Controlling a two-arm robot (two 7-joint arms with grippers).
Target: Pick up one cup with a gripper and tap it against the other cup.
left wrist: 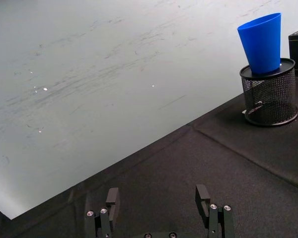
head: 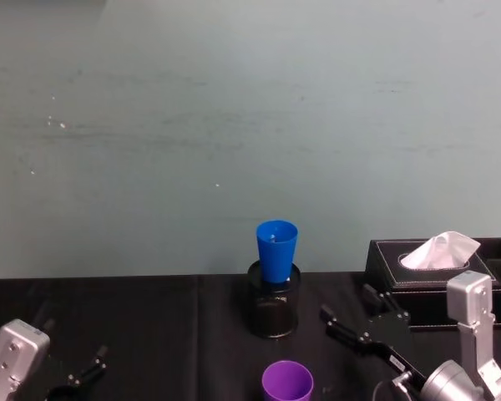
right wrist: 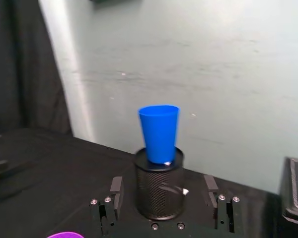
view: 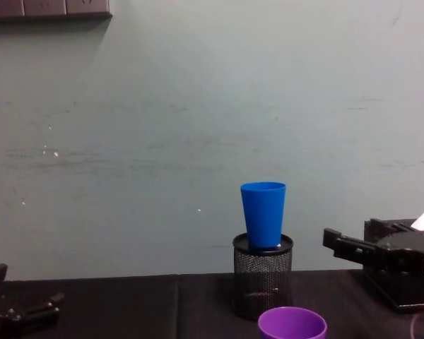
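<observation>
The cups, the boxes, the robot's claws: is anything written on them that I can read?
No text can be read.
Right gripper: a small white label near the chest view's edge, too small to read.
Blue cup, purple cup, mesh holder, tissue box: no lettering visible.

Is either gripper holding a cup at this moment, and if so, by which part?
Nothing is held. Both the right gripper and left gripper are open and empty; the purple cup stands free.

A black mesh pen holder (head: 273, 302) stood upright near the middle of the counter (head: 150, 334), which was draped in black cloth. To its right, well apart, sat a black tissue box (head: 442, 280) with a white tissue (head: 440, 250) sticking up. Behind stood a scuffed pale green wall (head: 234, 125).
</observation>
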